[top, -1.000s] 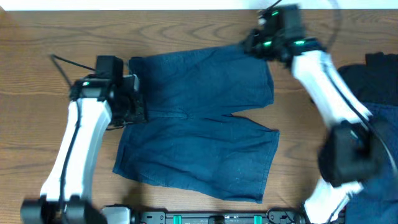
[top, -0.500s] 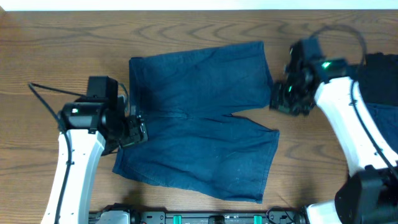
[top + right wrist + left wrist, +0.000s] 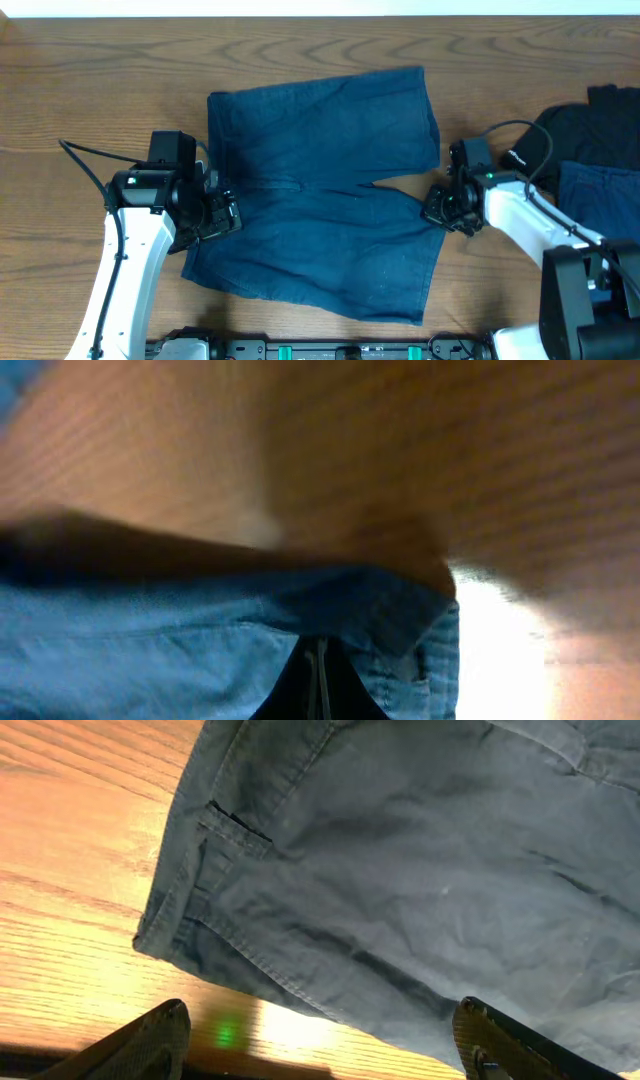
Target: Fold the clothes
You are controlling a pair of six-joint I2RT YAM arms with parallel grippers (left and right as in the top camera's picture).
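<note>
Denim shorts flat between claws; left claw spread at waistband; right claw clenched beside hem

Since a second back the right gripper has left the far leg of the shorts at 1 o'clock and swung down to 3 o'clock, jaws pressed together at the near leg hem corner. The left gripper slid down the waistband from 9 toward 8 o'clock, jaws now spread wide. Far-leg corner now uncovered, lying flat
</note>
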